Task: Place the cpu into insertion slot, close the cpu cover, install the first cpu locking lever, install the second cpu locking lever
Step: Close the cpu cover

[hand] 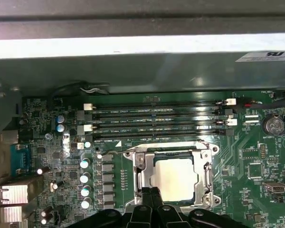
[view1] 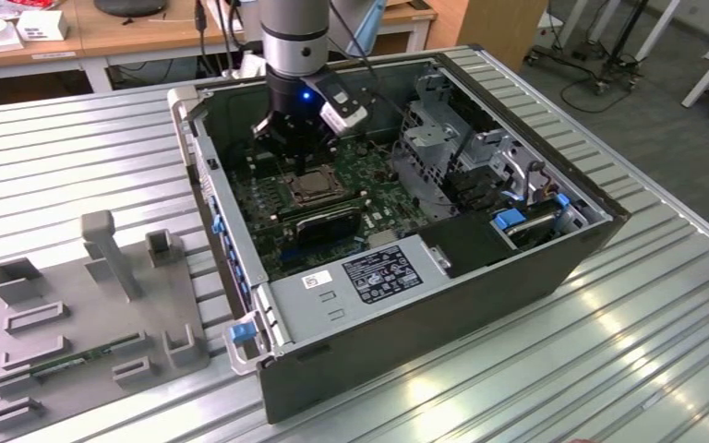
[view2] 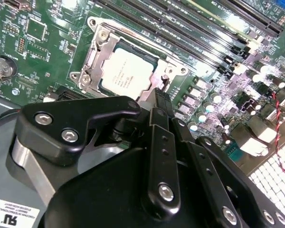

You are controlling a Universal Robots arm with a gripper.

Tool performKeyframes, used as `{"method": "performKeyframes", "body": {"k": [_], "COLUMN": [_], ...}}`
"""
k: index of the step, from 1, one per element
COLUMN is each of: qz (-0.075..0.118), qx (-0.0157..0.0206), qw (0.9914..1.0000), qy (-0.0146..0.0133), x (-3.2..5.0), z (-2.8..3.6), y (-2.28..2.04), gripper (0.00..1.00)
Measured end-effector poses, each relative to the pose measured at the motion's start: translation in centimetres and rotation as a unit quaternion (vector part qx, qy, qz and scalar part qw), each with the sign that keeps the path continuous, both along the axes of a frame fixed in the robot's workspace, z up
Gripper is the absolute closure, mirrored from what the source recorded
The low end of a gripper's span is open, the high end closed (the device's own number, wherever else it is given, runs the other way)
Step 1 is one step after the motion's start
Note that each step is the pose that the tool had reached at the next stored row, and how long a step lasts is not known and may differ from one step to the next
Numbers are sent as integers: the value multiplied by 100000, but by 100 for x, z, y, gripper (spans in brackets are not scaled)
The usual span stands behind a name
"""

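While closed, tool at cover edge

The silvery-tan cpu lies flat in the insertion slot, just upper-left of centre in the exterior view; the silver cpu cover lies down around it.

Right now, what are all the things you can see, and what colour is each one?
computer case: one, dark grey, open on the table
table: one, silver slatted metal, under everything
circuit board: one, green, inside the case
cpu: one, silvery-tan, on the board inside the silver frame
cpu cover: one, silver frame, lying around the cpu
memory slots: eight, black, long, beside the cpu cover
holder tray: one, grey, on the table at the exterior view's left
robot arm: one, silver and black, reaching into the case
gripper: one, black, shut, at the cpu cover's edge
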State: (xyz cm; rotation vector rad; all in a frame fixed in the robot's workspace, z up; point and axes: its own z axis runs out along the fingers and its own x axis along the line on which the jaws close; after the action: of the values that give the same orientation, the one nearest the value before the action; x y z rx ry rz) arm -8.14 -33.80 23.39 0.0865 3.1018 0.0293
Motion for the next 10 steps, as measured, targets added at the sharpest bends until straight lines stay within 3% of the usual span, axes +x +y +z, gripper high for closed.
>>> {"method": "performKeyframes", "body": {"k": [10], "qz": [2], "qx": [2], "qw": [100000], "qy": [1], "x": [231], "z": [-3], "y": [0], "gripper": [89]}}
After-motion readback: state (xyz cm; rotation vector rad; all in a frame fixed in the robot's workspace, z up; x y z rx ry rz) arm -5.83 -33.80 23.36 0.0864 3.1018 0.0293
